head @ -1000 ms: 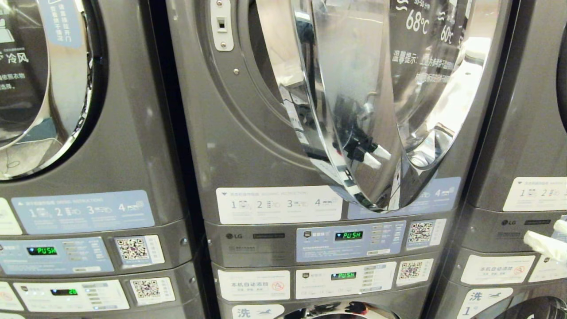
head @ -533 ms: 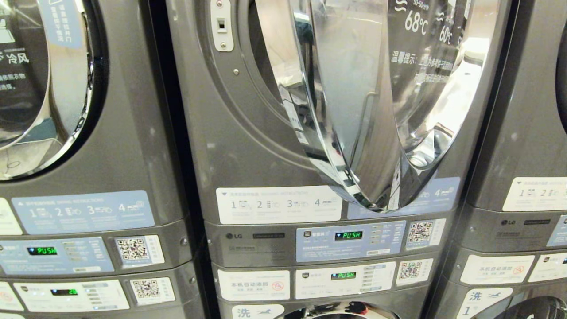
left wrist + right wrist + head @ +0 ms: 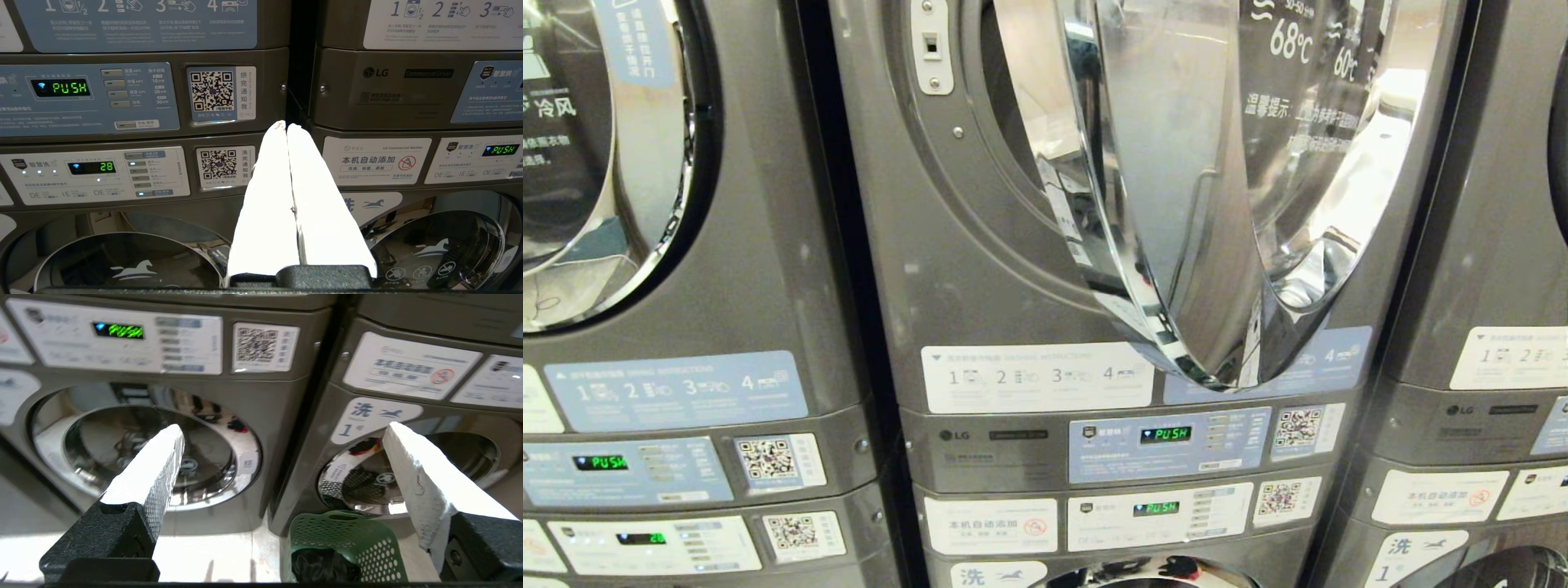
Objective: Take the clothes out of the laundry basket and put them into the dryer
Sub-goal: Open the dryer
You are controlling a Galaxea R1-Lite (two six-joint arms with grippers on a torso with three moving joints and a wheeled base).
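Your right pincer (image 3: 282, 435) has its white fingers (image 3: 157, 465) spread wide apart and holds nothing; it hangs low in front of the washer doors. Just below it the green laundry basket (image 3: 347, 539) stands on the floor against the right-hand machine, with dark clothes (image 3: 322, 565) lying inside. Your left pincer (image 3: 287, 126) is parked with its fingers pressed together, empty, pointing at the seam between two machines. Up in the head view, the dryer (image 3: 947, 245) in the middle has its chrome-rimmed door (image 3: 1176, 188) swung open; you cannot see into the drum from here.
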